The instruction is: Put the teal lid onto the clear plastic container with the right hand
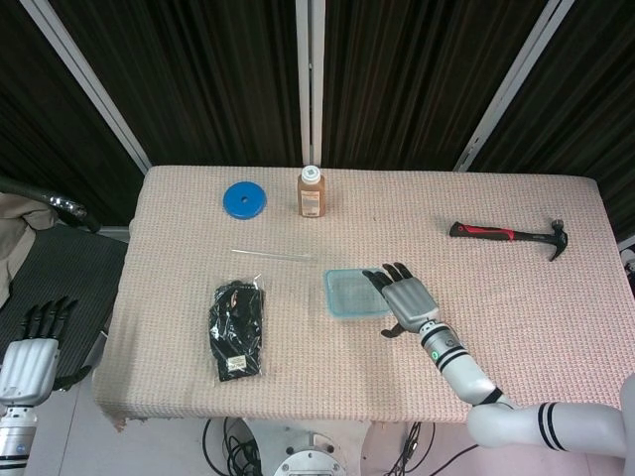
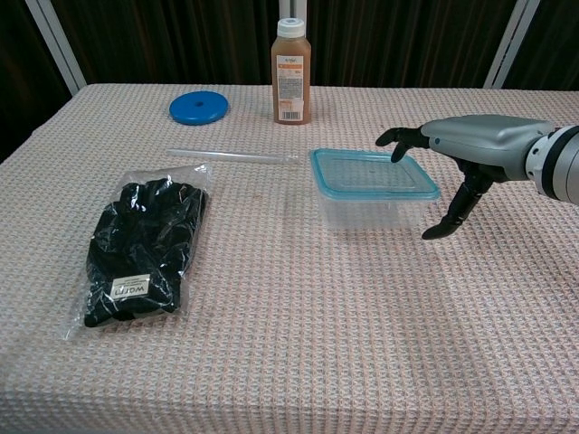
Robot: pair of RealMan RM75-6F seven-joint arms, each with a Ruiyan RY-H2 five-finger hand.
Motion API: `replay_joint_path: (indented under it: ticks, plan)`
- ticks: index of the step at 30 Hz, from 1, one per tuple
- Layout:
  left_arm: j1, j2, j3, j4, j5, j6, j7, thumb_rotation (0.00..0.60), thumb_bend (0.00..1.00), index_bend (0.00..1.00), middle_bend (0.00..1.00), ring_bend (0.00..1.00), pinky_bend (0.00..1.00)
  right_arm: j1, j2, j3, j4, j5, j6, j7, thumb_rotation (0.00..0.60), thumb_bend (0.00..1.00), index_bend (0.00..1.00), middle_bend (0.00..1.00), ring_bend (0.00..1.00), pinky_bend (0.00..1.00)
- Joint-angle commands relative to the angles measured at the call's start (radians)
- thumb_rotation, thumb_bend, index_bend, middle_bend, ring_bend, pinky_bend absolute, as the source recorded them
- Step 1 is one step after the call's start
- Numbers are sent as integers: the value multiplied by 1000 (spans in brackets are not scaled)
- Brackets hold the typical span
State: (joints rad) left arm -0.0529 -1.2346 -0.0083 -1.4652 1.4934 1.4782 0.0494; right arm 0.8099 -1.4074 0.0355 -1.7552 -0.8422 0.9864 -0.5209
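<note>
The teal lid [image 2: 374,174] lies flat on the clear plastic container [image 2: 369,208], apparently empty; the right robot hand [image 2: 452,154], fingers spread, holds nothing beside it.

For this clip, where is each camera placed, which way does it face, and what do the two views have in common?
Head view: high above the near edge, looking steeply down on the whole table; shows the right hand and forearm, and the left hand off the table's left side.
Chest view: low at the near edge, looking across the tabletop toward the dark curtain; shows only the right hand.
Shared: right hand, teal lid on the clear plastic container, bottle, blue disc, bagged gloves.
</note>
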Motion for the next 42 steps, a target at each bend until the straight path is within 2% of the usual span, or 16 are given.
replay_joint_path:
  ticks: [1,5,9,18,24,30,37,42]
  plan:
    - [2,0,0,0,0,4,0,600,0,69,32,0,2,-14,13,7,-30,-55,33,12,600,1,0,158,0,0]
    - [4,0,0,-1,1,7,2,600,0,69,33,0,2,-10,43,11,-84,-115,36,2,600,2,0,123,0,0]
    - [4,-1,1,-1,3,7,3,600,0,69,33,0,2,25,37,25,-93,-107,-13,-22,600,2,0,114,0,0]
    - [10,-1,2,1,-5,7,-2,600,0,69,33,0,2,114,-54,55,-14,0,-88,-90,600,2,0,114,0,0]
    - [11,-5,2,8,-8,2,-8,600,0,69,32,0,2,146,-83,46,13,80,-96,-129,600,2,0,114,0,0]
    - [8,-7,2,12,-7,-3,-9,600,0,69,33,0,3,156,-95,32,27,111,-96,-132,600,2,0,123,0,0]
    - [9,-8,2,12,-8,-2,-8,600,0,69,33,0,2,156,-103,23,44,95,-99,-110,600,2,0,126,0,0]
    - [14,-7,3,10,-8,4,-9,600,0,69,32,0,2,119,-71,16,-1,-6,-37,-75,600,2,0,125,0,0]
